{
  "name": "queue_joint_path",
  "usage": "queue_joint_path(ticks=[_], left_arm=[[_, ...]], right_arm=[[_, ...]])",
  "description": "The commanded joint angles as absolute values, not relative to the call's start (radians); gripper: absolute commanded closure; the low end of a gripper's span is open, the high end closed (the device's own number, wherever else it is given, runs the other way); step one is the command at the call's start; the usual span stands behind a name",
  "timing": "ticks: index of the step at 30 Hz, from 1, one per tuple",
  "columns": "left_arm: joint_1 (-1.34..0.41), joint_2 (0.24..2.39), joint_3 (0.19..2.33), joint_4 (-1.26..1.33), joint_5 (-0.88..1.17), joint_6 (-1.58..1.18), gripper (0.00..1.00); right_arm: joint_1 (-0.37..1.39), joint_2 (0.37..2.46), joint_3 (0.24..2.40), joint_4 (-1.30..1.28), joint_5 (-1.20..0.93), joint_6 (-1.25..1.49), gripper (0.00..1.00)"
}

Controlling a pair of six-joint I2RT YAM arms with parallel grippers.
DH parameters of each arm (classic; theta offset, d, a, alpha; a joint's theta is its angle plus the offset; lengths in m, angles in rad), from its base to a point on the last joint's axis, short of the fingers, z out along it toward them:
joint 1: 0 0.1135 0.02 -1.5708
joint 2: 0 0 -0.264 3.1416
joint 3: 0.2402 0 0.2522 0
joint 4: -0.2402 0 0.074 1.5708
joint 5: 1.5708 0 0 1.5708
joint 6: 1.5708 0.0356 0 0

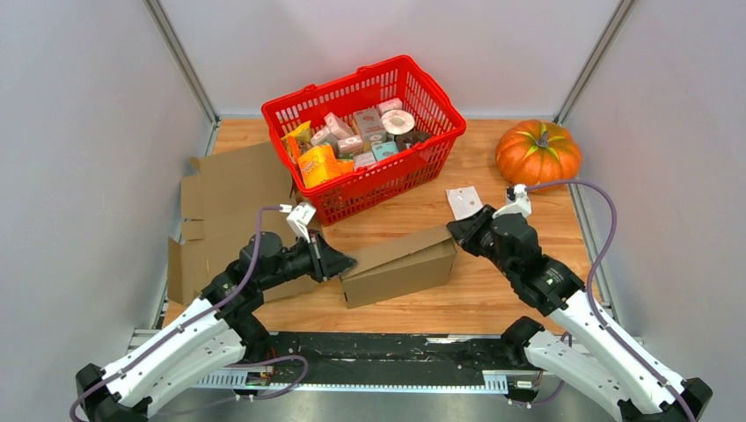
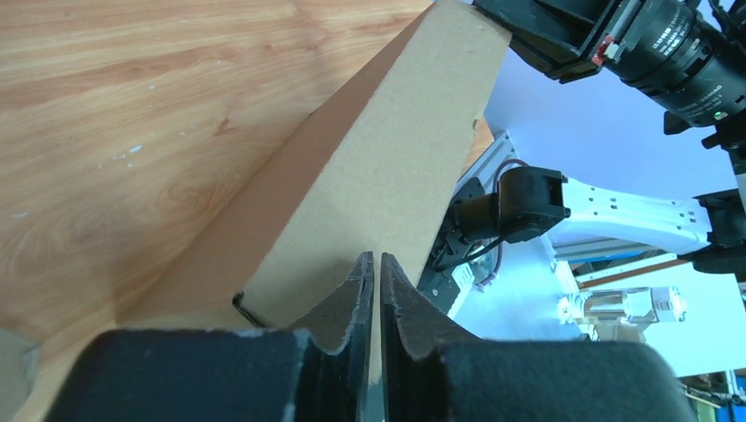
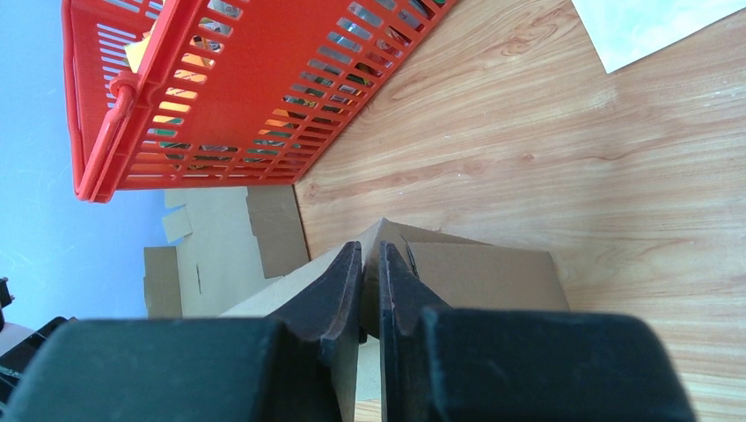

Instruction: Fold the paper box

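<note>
Wood-grain laminate covers the one table (image 1: pixel 493 299), the biggest thing in view. Two white-and-black arms rise from its near edge. The left arm (image 1: pixel 176 338) bends at the elbow and reaches right. The right arm (image 1: pixel 598 343) reaches up and left, and both wrists are lowered toward the middle of the table.

Flattened brown cardboard sheets (image 1: pixel 233 189) lie overlapping at the far left; how many there are cannot be told. One red plastic mesh basket (image 1: pixel 387 180) stands behind the centre, crowded with small packets too many to count.

One long, low brown cardboard box (image 1: pixel 400 268) lies just in front of the basket, at the middle of the table between the two wrists. It sits at a slant, its right end farther from the arms. Its long front wall stands upright, and the top panel slopes across it, not lying flat. One orange pumpkin (image 1: pixel 537 154) sits at the far right, well apart from the box.

The left gripper (image 1: pixel 347 262) meets the box's left end. Its jaws are pinched almost together, with nothing between them. The right gripper (image 1: pixel 455 227) is at the box's right end, its jaws just as narrow, nipping a thin cardboard edge at that corner.

One small white paper slip (image 1: pixel 464 201) lies flat just beyond the right gripper.
</note>
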State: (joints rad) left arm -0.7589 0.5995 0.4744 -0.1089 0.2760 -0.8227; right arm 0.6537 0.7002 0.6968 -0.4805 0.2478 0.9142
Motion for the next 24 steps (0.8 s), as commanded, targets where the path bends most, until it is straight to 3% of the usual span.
queue_joint_path(ticks=[1, 5, 7, 10, 15, 24], left_arm=[[-0.762, 0.577, 0.65, -0.331, 0.252, -0.734, 0.84], [-0.761, 0.67, 0.787, -0.394, 0.267, -0.719, 0.85], [-0.761, 0.704, 0.785, -0.376, 0.299, -0.727, 0.88], [-0.762, 0.733, 0.71, -0.281, 0.34, -0.765, 0.9], [-0.762, 0.756, 0.635, -0.218, 0.371, -0.787, 0.91], [-0.764, 0.756, 0.627, -0.304, 0.305, -0.724, 0.91]], right_arm=[[0.66, 0.716, 0.67, -0.591, 0.241, 0.871, 0.88], [0.66, 0.738, 0.707, -0.586, 0.229, 0.803, 0.84], [0.66, 0.761, 0.768, -0.629, 0.244, 0.747, 0.74], [0.66, 0.769, 0.841, -0.687, 0.267, 0.646, 0.69], [0.65, 0.759, 0.838, -0.677, 0.221, 0.574, 0.7], [0.666, 0.551, 0.398, -0.385, 0.17, 0.61, 0.78]])
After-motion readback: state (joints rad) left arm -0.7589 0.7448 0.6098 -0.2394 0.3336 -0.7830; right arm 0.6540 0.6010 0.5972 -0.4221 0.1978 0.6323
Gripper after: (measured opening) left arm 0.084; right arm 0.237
